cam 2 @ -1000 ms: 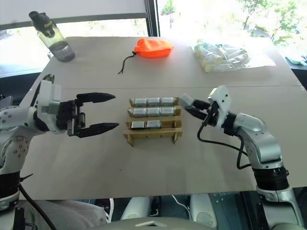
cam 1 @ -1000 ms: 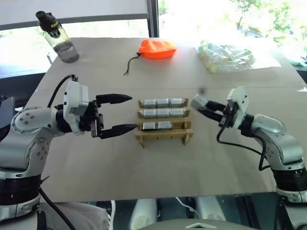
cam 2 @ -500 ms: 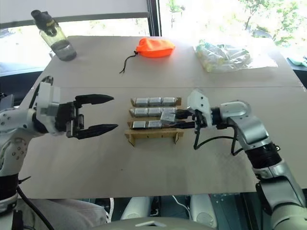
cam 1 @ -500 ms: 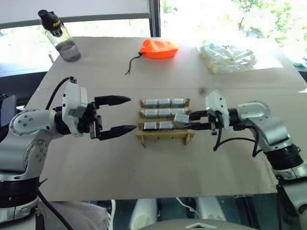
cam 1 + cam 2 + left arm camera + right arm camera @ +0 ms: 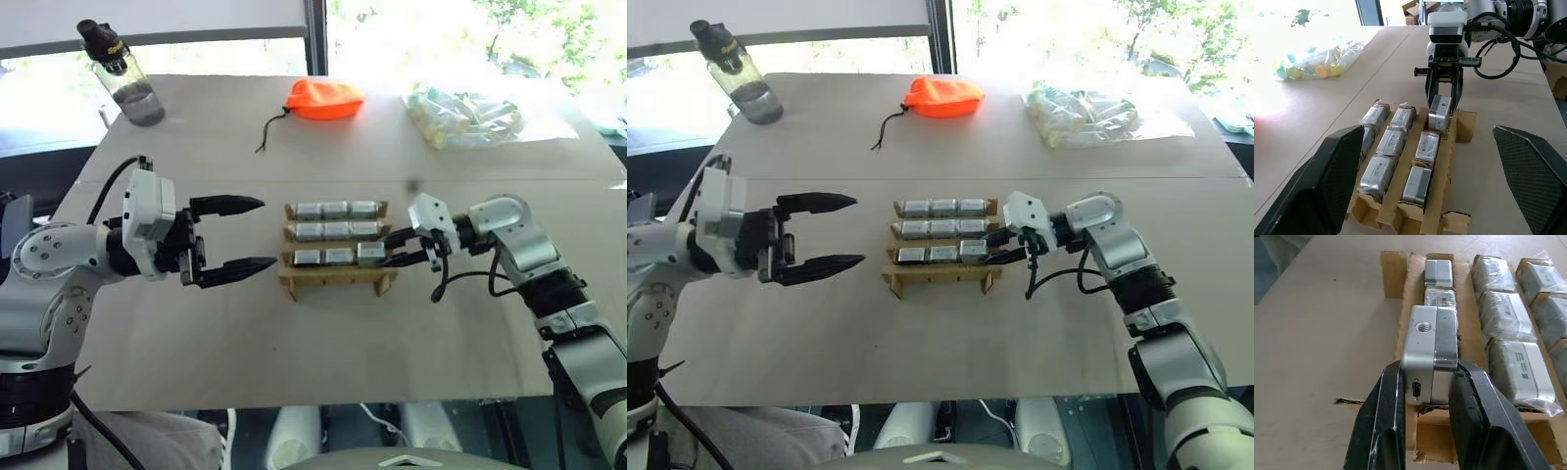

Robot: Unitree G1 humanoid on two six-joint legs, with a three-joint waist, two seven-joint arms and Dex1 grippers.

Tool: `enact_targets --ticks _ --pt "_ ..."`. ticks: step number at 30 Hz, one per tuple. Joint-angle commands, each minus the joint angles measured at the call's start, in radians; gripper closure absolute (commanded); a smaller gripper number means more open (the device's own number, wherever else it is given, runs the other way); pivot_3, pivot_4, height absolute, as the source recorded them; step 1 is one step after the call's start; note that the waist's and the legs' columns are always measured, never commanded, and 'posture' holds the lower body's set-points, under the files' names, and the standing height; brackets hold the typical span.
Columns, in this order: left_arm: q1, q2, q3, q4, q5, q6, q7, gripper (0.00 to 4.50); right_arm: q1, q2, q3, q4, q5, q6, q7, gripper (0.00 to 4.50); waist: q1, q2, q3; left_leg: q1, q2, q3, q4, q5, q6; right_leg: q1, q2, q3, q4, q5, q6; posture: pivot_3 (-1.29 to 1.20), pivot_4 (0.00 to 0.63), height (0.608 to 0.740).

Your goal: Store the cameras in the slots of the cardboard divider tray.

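Observation:
The cardboard divider tray (image 5: 335, 277) sits mid-table, with wrapped silver-grey cameras (image 5: 334, 210) filling its back and middle rows and two more in the front row. My right gripper (image 5: 385, 253) reaches in from the right, shut on a bare silver camera (image 5: 1431, 345) at the right end of the front row. That camera (image 5: 371, 253) stands on edge over the slot, and I cannot tell whether it rests inside. Left of the tray, my left gripper (image 5: 267, 233) hangs open and empty, its fingers (image 5: 1327, 181) pointing at the tray.
Along the back of the table stand an orange drawstring pouch (image 5: 322, 99), a water bottle (image 5: 122, 73) at the left, and a clear bag of pale pieces (image 5: 465, 113) at the right. Bare tabletop lies in front of the tray.
My right gripper has swung in from the right of the tray and come down, carrying the silver camera to the right end of the front row. The left gripper has stayed put.

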Motion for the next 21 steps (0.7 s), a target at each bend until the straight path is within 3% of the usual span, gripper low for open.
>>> enact_targets --ticks 1,9,21 --pt "0.004 0.020 0.037 -0.040 -0.018 0.000 0.003 0.10 -0.033 0.018 -0.004 0.049 -0.029 -0.066 0.012 3.83 -0.001 0.000 0.000 0.000 0.000 0.000 0.000 0.000 0.000 0.000 0.000 0.000 0.000 0.000 0.000 0.00 0.150 0.740" --pt "0.031 0.050 0.043 -0.051 -0.032 0.013 -0.028 0.10 -0.075 0.057 -0.014 0.159 -0.068 -0.124 0.007 3.83 -0.003 0.000 0.000 0.001 0.000 0.001 0.000 0.000 0.000 0.000 0.000 0.001 0.000 0.000 0.000 0.00 0.150 0.740" --pt "0.110 0.139 0.033 -0.057 0.008 0.047 -0.060 0.10 -0.071 0.066 -0.014 0.172 -0.080 -0.127 0.009 3.83 -0.004 0.000 0.000 0.002 0.001 0.001 0.000 0.000 -0.001 0.001 0.000 0.001 0.002 0.000 0.000 0.00 0.150 0.740"
